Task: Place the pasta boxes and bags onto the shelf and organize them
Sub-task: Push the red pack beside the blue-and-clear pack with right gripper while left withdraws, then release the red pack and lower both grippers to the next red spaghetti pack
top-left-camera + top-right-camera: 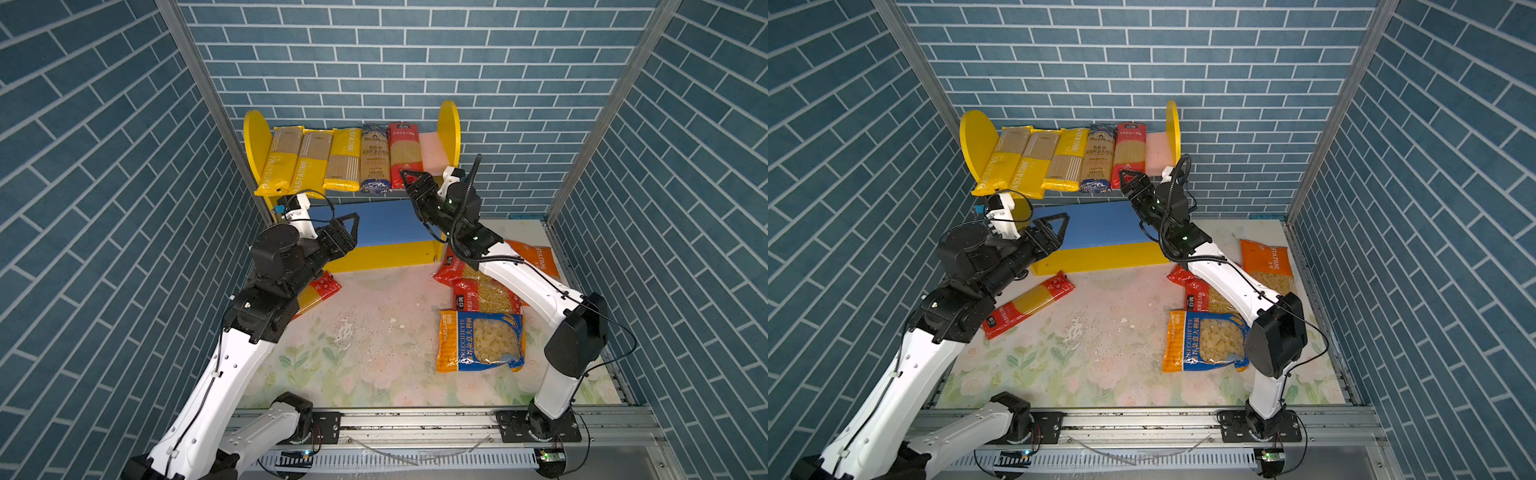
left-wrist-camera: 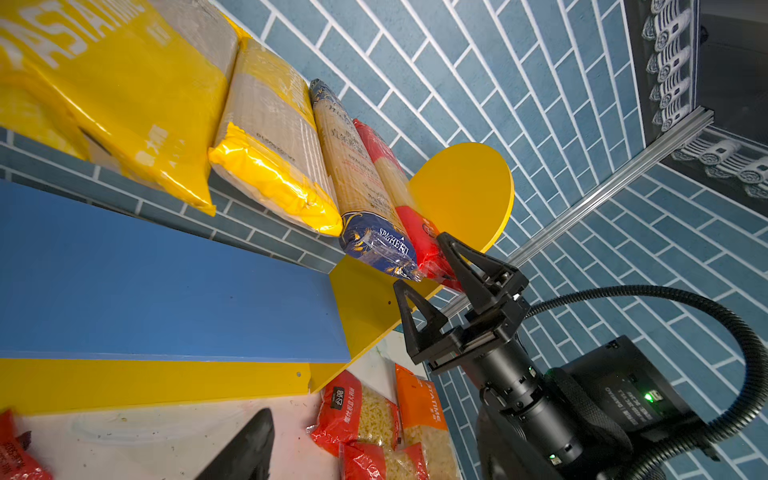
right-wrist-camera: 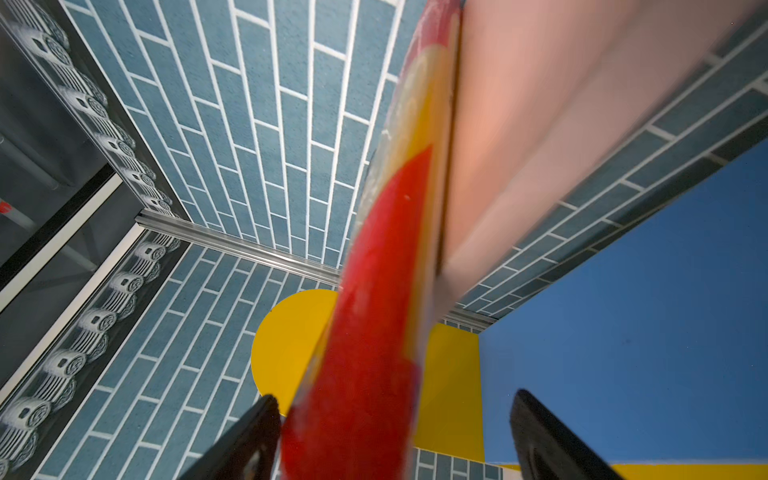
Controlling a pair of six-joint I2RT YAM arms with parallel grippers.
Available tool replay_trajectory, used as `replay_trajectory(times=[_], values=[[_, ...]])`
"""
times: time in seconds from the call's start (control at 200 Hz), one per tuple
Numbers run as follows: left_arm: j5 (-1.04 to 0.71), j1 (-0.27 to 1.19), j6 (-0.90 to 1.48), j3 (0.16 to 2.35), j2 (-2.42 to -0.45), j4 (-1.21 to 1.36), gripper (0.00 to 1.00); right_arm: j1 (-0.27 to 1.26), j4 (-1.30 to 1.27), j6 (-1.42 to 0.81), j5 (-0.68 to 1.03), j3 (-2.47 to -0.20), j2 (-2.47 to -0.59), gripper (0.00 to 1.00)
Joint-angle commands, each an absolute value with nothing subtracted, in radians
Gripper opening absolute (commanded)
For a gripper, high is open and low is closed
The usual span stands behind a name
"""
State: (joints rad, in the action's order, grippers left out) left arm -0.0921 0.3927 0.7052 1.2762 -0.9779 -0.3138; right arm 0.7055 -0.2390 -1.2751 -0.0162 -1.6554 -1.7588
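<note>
The shelf (image 1: 255,141) holds several long pasta packs side by side on its pink upper board (image 1: 432,151): three yellow ones (image 1: 309,166), a dark blue one (image 1: 375,158) and a red one (image 1: 402,151). My right gripper (image 1: 409,176) is open at the red pack's front end; the pack (image 3: 374,332) lies between its spread fingers (image 3: 257,436) with a gap on one side. My left gripper (image 1: 349,235) hangs open and empty over the left part of the blue lower board (image 1: 386,224). In the left wrist view both of its fingers (image 2: 245,449) show.
On the table lie a red spaghetti pack (image 1: 1030,303) under the left arm, two red short-pasta bags (image 1: 478,295), an orange bag (image 1: 536,257) under the right arm and a blue-orange bag (image 1: 482,340). Brick-patterned walls close in both sides and the back.
</note>
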Motion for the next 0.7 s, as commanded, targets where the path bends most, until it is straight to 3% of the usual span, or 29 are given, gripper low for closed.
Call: replay_trajectory(times=[0.0, 0.305, 0.44, 0.54, 0.69], values=[[-0.069, 0.387, 0.654, 1.218, -0.923, -0.356, 0.77, 0.704, -0.33, -1.257, 0.006, -1.561, -1.644, 0.89], [0.104, 0.387, 0.545, 1.079, -0.834, -0.49, 0.78, 0.723, -0.331, -1.14, 0.067, -1.32, -1.461, 0.86], [0.198, 0.366, 0.496, 0.997, -0.816, -0.522, 0.83, 0.767, -0.247, -1.092, 0.114, -1.24, -1.44, 0.83], [0.176, 0.261, 0.477, 0.948, -0.831, -0.553, 0.87, 0.83, -0.182, -1.066, 0.098, -1.169, -1.452, 0.8], [-0.035, 0.008, 0.493, 0.881, -0.903, -0.517, 0.87, 0.924, -0.144, -1.062, 0.099, -1.098, -1.534, 0.76]])
